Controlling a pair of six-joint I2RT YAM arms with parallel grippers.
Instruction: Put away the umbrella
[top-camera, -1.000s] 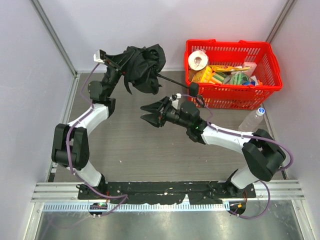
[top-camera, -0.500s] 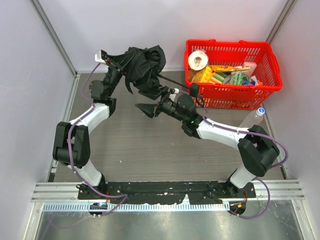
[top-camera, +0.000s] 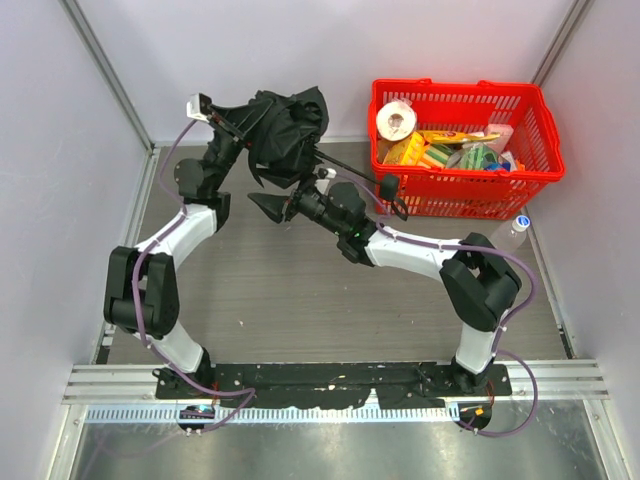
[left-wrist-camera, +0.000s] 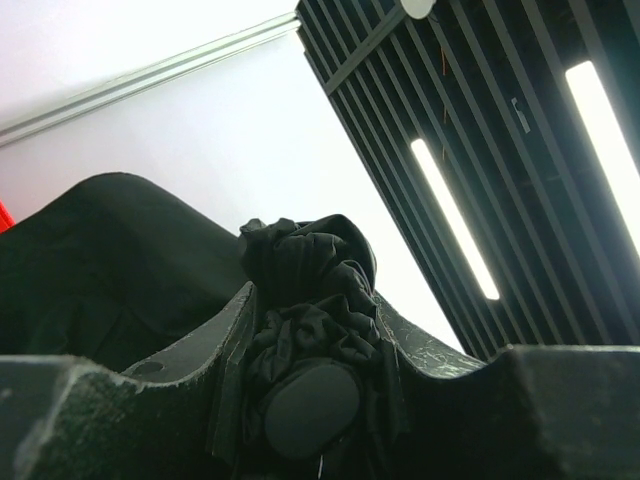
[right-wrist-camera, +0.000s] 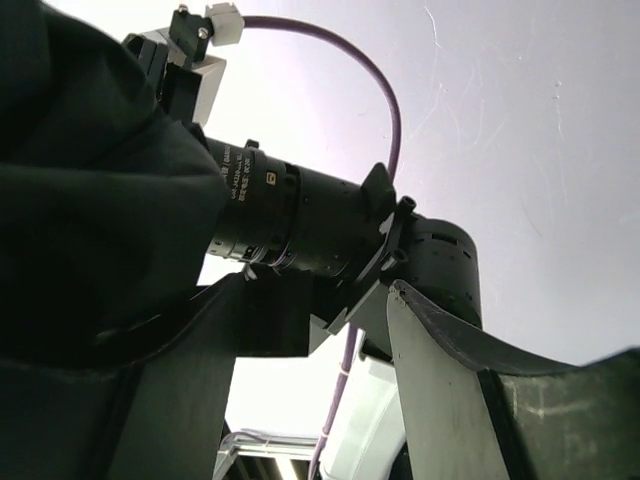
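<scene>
Between half-closed left jaws — umbrella (left-wrist-camera: 300, 300)

Black umbrella (top-camera: 288, 135), fabric crumpled, raised at rear, thin shaft slanting rightward

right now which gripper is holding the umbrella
The left gripper: it pinches bunched black fabric of the umbrella. The right gripper is open near it, holding nothing.

Pale grey walls (top-camera: 300, 60) stand on three sides, with metal strips (top-camera: 108, 70) in the corners. The table top (top-camera: 280, 300) is dark and streaky like wood. A silver rail (top-camera: 110, 380) runs along its near edge. The ceiling (left-wrist-camera: 500, 100) has black slats and long white lights (left-wrist-camera: 455, 220).
</scene>
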